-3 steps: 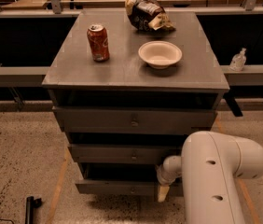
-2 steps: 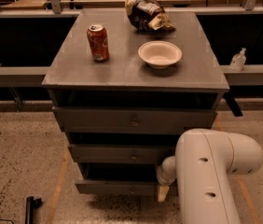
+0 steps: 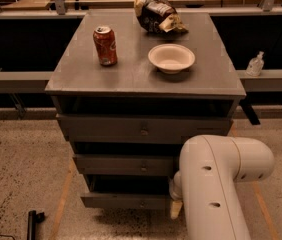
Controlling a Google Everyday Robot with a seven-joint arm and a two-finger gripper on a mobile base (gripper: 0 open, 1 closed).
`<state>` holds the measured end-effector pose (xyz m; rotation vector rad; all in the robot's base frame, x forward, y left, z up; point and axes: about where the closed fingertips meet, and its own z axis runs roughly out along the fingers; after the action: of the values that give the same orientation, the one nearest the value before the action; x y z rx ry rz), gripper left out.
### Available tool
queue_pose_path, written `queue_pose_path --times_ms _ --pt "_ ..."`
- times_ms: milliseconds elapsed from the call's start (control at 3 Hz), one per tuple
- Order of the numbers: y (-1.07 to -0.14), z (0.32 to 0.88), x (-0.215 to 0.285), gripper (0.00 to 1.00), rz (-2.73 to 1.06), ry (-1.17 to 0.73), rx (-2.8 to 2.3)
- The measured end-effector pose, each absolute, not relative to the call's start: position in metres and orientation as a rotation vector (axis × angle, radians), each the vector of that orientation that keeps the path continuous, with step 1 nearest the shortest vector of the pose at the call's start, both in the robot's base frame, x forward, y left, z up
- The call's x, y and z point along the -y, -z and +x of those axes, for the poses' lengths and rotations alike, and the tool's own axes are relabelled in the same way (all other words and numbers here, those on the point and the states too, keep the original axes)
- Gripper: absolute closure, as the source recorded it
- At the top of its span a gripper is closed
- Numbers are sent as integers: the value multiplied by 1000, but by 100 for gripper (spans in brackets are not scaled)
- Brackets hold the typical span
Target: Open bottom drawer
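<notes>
The grey cabinet (image 3: 141, 79) has three drawers. The bottom drawer (image 3: 121, 200) is the lowest and slimmest, with a small round knob (image 3: 142, 203) at its centre; its front stands a little forward of the dark gap above it. My gripper (image 3: 176, 207) is low at the right end of the bottom drawer's front, to the right of the knob, and is mostly hidden behind my white arm (image 3: 216, 184). The mid-sized drawer (image 3: 123, 165) and the top drawer (image 3: 141, 129) sit above.
On the cabinet top stand a red soda can (image 3: 105, 45), a white bowl (image 3: 171, 58) and a crumpled chip bag (image 3: 157, 11). A small clear bottle (image 3: 255, 64) stands on the ledge at the right. A black object (image 3: 32, 223) lies on the speckled floor at the lower left.
My white arm has shifted slightly to the left. The gripper stays low by the bottom drawer's right end. The drawers look unchanged.
</notes>
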<state>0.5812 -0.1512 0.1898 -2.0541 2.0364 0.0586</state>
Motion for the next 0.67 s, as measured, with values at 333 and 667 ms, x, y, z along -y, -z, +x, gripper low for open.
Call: queue_pose_path --times_ms 333,667 --pt "-192 569 155 0 -2028 -64 -2091" --pt "-188 554 156 26 -2003 -108 -2134"
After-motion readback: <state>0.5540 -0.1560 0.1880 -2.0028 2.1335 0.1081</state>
